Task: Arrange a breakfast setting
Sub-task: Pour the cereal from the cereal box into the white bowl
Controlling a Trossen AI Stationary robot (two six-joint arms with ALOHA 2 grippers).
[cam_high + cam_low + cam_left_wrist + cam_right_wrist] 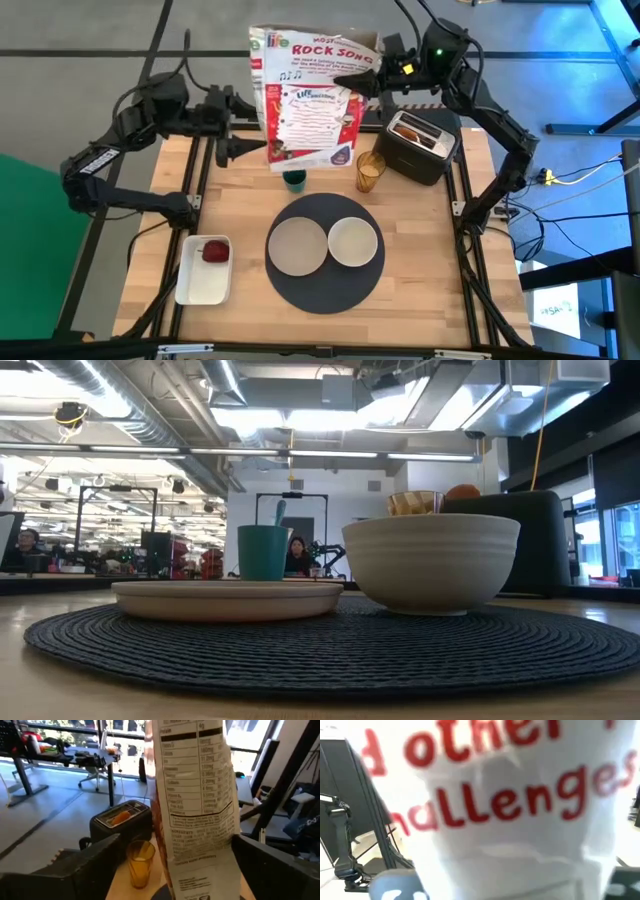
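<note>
Beige plate and white bowl sit side by side (upright) on the dark grey mat.

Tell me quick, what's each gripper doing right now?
Left gripper: open, beside the tall white printed cereal box, not gripping.
Right gripper: shut on the cereal box's right side.

Open-plan office or lab: exposed ceiling ducts, strip lights, desks with monitors, seated person, office chair, wooden worktop on metal frame.
</note>
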